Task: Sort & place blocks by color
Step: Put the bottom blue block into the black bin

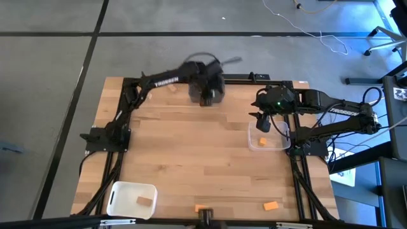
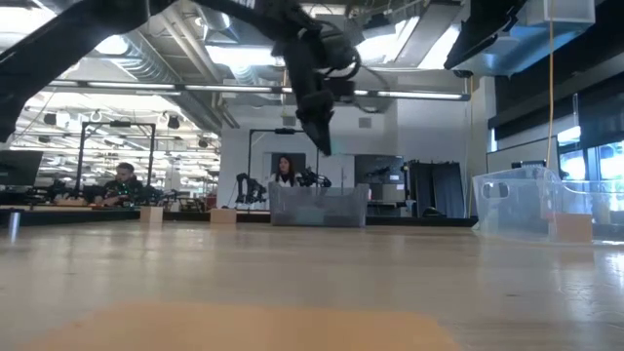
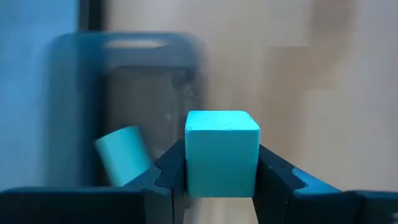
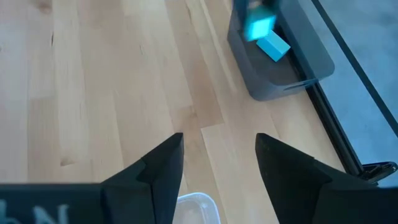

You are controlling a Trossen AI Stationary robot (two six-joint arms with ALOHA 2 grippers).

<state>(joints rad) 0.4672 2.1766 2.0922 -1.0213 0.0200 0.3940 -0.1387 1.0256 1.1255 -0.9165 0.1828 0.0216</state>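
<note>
My left gripper (image 3: 222,177) is shut on a teal-green cube (image 3: 222,140) and hangs above the dark grey bin (image 1: 214,92) at the table's far edge. A second teal block (image 3: 123,154) lies inside that bin. In the low view the left gripper (image 2: 320,122) is well above the bin (image 2: 319,207). My right gripper (image 4: 219,155) is open and hovers over the far end of the clear bin (image 1: 278,144), which holds an orange block (image 1: 262,141). A tan block (image 1: 145,201) lies in the white bin (image 1: 121,189). Two orange blocks (image 1: 203,208) (image 1: 271,205) lie on the table near its near edge. My left gripper pinches the teal cube between its two fingers (image 3: 171,171), one on each opposite side face (image 3: 194,165). The fingers point down from above. The cube is lifted clear over the dark grey bin, with its upper half standing out past the fingertips.
A small tan piece (image 1: 172,88) lies on the table left of the dark grey bin. The broad middle of the wooden table (image 1: 191,146) is bare. Black frame rails run along both sides. People sit at desks in the room beyond the table.
</note>
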